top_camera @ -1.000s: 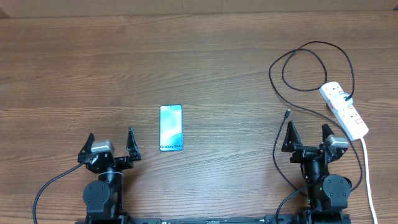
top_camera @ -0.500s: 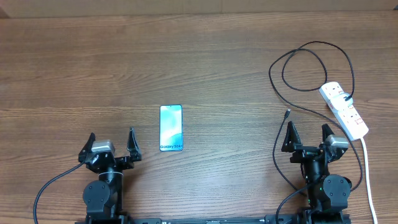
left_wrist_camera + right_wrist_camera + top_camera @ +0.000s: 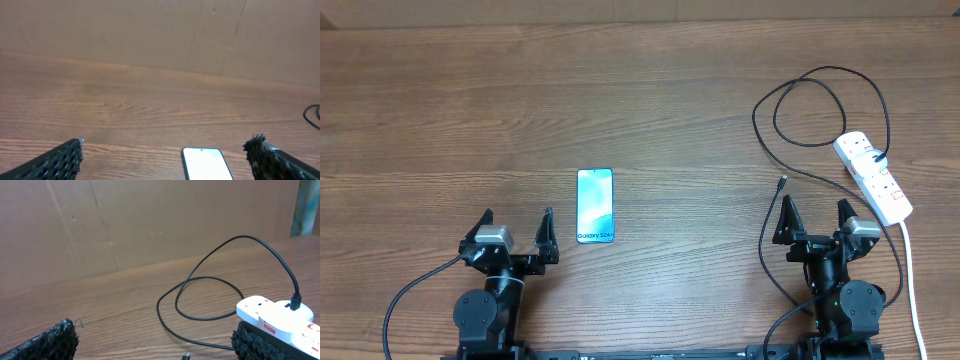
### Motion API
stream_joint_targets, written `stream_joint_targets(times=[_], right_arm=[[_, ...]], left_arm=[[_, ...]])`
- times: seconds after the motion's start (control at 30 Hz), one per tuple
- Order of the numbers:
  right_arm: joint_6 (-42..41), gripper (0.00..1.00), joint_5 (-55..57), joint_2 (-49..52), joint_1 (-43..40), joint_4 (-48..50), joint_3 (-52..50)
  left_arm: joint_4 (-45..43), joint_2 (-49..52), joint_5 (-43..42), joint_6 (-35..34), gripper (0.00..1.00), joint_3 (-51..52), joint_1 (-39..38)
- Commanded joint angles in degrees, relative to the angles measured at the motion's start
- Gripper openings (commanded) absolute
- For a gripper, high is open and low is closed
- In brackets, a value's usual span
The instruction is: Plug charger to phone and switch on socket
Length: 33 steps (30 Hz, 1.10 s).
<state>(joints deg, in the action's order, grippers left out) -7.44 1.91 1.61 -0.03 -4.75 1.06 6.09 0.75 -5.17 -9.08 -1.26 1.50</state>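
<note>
Both arms hover low over the bench with nothing in hand. The left end effector and the right end effector each have their fingers spread wide.

The phone lies flat and face up, just ahead of the left end effector and slightly to its right. In the left wrist view its far short edge shows between the fingertips. The charger loops ahead of the right end effector. Its far end is already seated in the socket, which lies ahead and to the right of that end effector. Its small plug tip rests free on the wood, just ahead of the right end effector's left finger.

The step in hand looks like the first pickup, and the phone is the likely target. A pinch on the cable just behind the tip would probably serve best for the plug later, leaving the connector standing clear of the fingers and square to them. A grip further back would let the tip droop and swing.

The phone is light and could slide when pushed, so the left end effector should brace its long sides first. The port cannot be made out here. It is probably on the near short edge, so the approach needs checking. The socket's switches come last.
</note>
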Motion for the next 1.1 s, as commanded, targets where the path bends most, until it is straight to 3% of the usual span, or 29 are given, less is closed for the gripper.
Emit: stream_joint_targets(times=[0.0, 0.3, 0.47, 0.77, 1.07], right_arm=[[0.15, 1.0, 0.55, 0.09, -0.35, 0.17, -0.59], [0.15, 1.0, 0.55, 0.09, -0.37, 0.15, -0.59], [0.15, 1.0, 0.55, 0.09, -0.35, 0.15, -0.59], [0.15, 1.0, 0.55, 0.09, -0.35, 0.15, -0.59], [0.15, 1.0, 0.55, 0.09, -0.35, 0.15, -0.59]], left_arm=[[5.07, -0.44, -2.36, -1.27, 1.0, -2.51, -0.42], [10.12, 0.11, -1.92, -1.2, 1.0, -8.79, -0.42], [11.47, 5.55, -1.97, -1.22, 1.0, -14.78, -0.42], [15.17, 28.89, -3.93, -1.22, 1.0, -33.51, -0.52], [39.69, 60.43, -2.93, -1.25, 1.0, -66.64, -8.52]])
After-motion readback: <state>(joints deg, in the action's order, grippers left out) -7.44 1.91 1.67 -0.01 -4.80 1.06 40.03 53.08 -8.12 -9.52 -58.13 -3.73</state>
